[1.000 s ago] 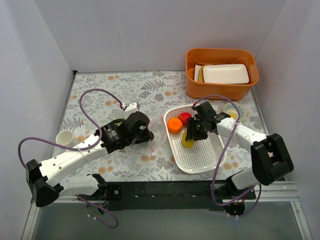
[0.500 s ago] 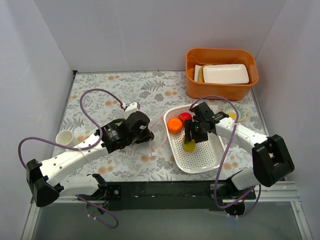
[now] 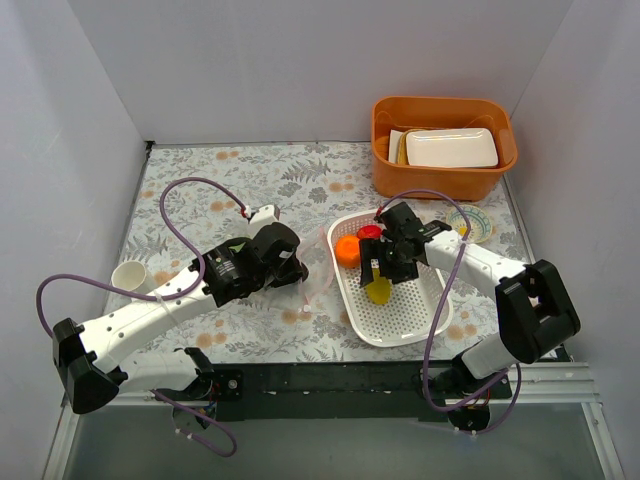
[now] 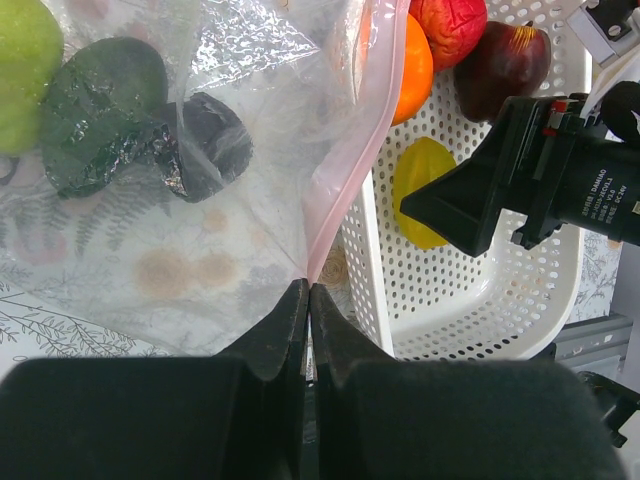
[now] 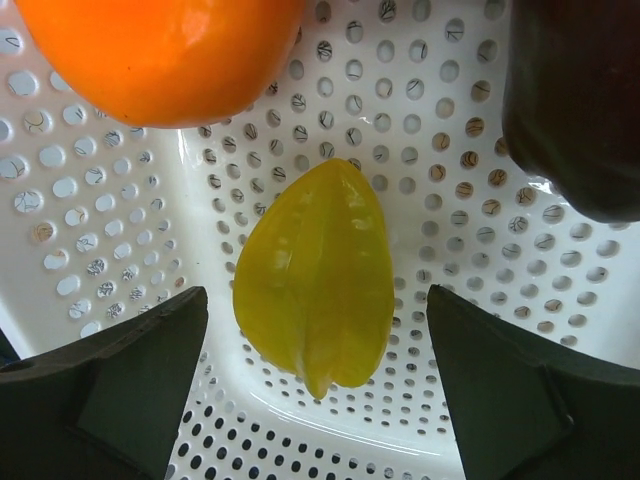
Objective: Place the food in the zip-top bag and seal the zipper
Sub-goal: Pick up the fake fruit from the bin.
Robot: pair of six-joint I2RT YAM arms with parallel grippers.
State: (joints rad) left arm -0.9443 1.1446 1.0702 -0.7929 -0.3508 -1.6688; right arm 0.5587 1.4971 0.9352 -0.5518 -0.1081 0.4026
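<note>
The clear zip-top bag point(image 4: 180, 200) lies left of the white basket point(image 3: 400, 310), with a green pear point(image 4: 22, 60), a dark green avocado point(image 4: 100, 110) and a dark fruit point(image 4: 210, 140) inside. Its pink zipper strip point(image 4: 350, 160) runs to my left gripper point(image 4: 307, 295), which is shut on the bag's mouth edge. In the basket lie an orange point(image 5: 160, 50), a red apple point(image 4: 455, 25), a maroon plum point(image 5: 575, 100) and a yellow-green fruit point(image 5: 315, 275). My right gripper point(image 5: 318, 375) is open, one finger on each side of the yellow-green fruit.
An orange bin point(image 3: 443, 145) with a white tray stands at the back right. A patterned round coaster point(image 3: 470, 225) lies right of the basket. A white cup point(image 3: 131, 275) sits at the left by the left arm.
My right gripper has opened wider over the yellow-green fruit in the basket. The left arm and the bag have stayed still.
</note>
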